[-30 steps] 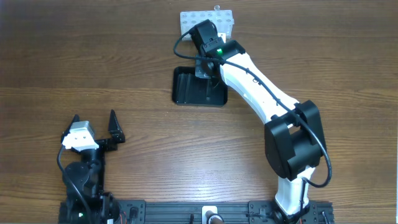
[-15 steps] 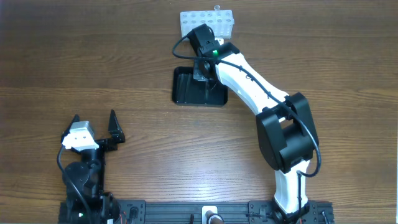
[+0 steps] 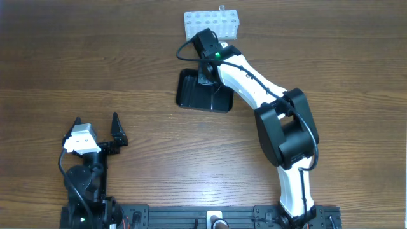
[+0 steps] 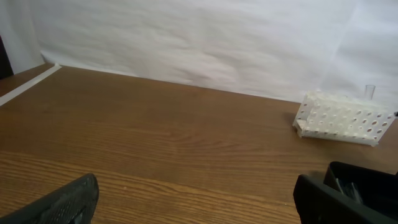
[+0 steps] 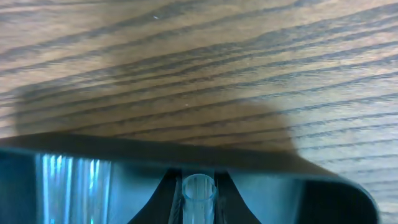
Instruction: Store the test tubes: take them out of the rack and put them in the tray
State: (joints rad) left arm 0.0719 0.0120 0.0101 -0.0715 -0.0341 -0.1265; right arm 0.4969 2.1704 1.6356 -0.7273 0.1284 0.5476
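One test tube (image 5: 199, 191) is pinched in your right hand (image 5: 199, 178), low over the black tray (image 3: 189, 95). This looks like the drop. Next: open up and let it lie flat. One more waits in the rack (image 3: 213, 24). Your left hand (image 3: 96, 125) sits spread wide, well apart.

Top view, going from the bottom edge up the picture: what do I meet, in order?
left gripper → tray → rack
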